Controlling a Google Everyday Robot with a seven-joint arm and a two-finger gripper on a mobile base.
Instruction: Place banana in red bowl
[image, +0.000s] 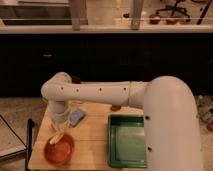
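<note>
The pale-yellow banana (56, 137) hangs tilted from my gripper (60, 128), its lower end over the rim of the orange-red bowl (60, 150). The bowl sits at the front left corner of the wooden table (90, 145). My gripper points down at the table's left side, just above the bowl, and is shut on the banana's upper end. My white arm reaches in from the right across the back of the table. The round orange fruit is hidden behind the gripper.
A rectangular green tray (128, 140) lies on the right half of the table. A small bluish packet (76, 117) lies just right of the gripper. A small dark red object (116, 107) sits at the table's back edge. A dark counter stands behind.
</note>
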